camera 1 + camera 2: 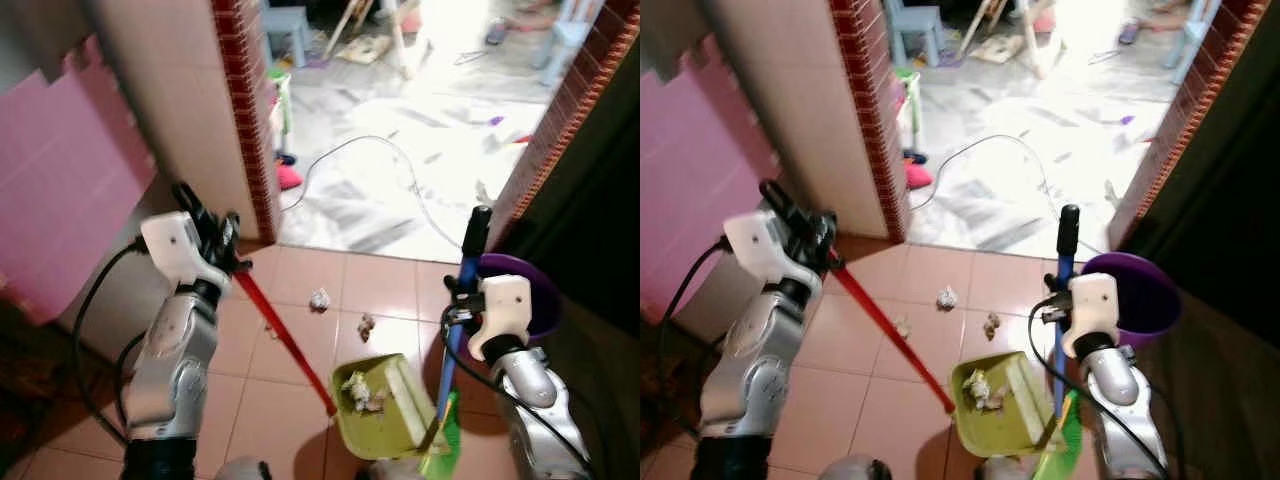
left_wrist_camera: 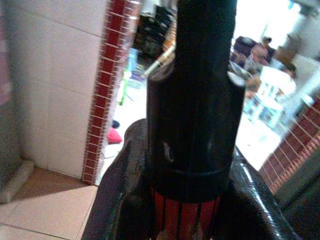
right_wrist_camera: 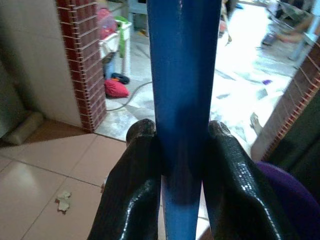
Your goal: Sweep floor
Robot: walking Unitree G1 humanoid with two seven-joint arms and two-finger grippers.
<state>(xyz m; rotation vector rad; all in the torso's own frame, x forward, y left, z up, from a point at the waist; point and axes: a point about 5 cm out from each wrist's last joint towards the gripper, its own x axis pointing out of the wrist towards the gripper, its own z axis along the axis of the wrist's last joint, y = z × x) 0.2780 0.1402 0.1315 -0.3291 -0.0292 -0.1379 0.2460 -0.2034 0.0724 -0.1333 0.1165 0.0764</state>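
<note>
You had the left gripper [image 1: 212, 240] clamped on the dustpan [image 1: 385, 405] handle and the right gripper [image 3: 180, 165] on the broom [image 1: 462, 300], three scraps [image 1: 319, 299] lay beyond the pan, and a tilt could spill it.

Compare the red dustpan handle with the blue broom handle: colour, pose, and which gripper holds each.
The red handle slants down to the green dustpan; the blue handle stands near upright. The red one is clamped in the left gripper, the blue one in the right gripper. Both have a black top end, and both are gripped near the top.
</note>
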